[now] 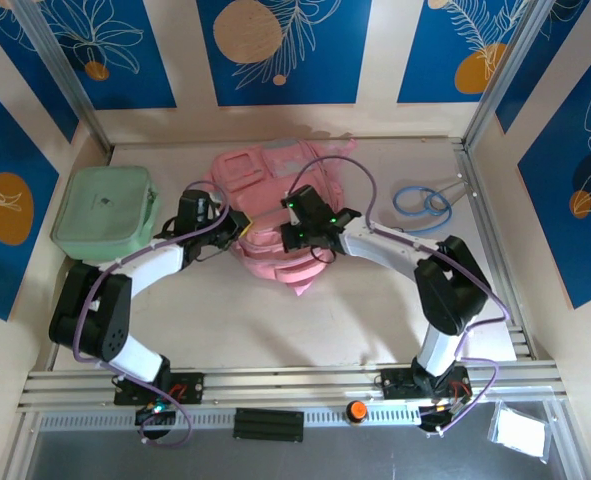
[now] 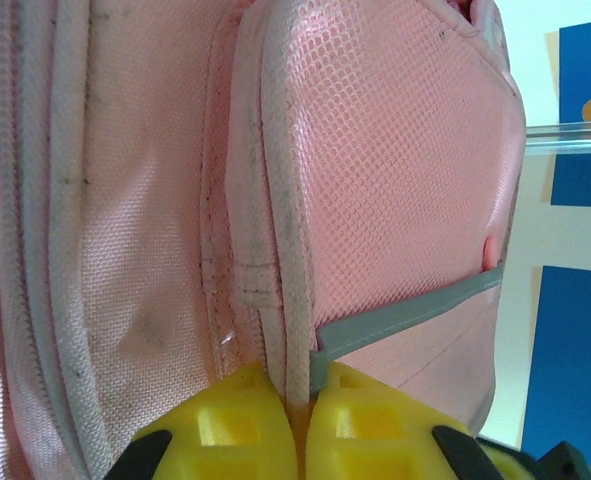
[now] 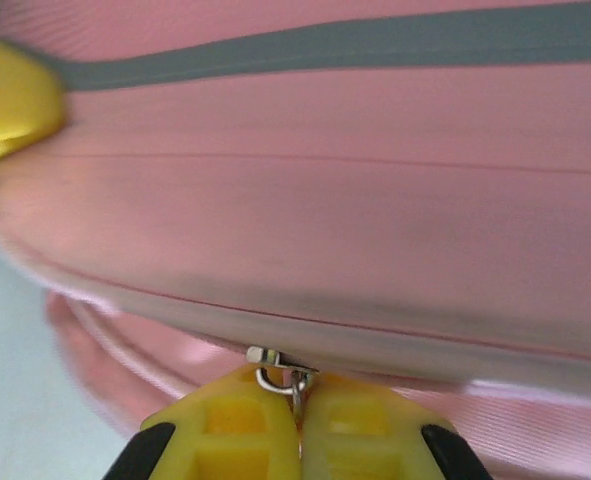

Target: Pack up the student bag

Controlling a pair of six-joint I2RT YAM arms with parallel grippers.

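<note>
The pink student bag (image 1: 265, 210) lies flat in the middle of the table, both arms reaching onto it. My left gripper (image 1: 237, 228) is at its left edge. In the left wrist view that gripper (image 2: 297, 400) is shut on the bag's pale piped seam (image 2: 275, 250), beside a grey trim strip (image 2: 405, 315). My right gripper (image 1: 293, 232) sits on the bag's middle. In the right wrist view it (image 3: 297, 395) is shut on a small metal zip pull (image 3: 280, 368) at the zip line of the pink fabric (image 3: 315, 220).
A mint green zip case (image 1: 105, 212) lies at the far left of the table. A blue looped cord (image 1: 422, 200) rests at the back right. Open tabletop (image 1: 275, 320) stretches in front of the bag.
</note>
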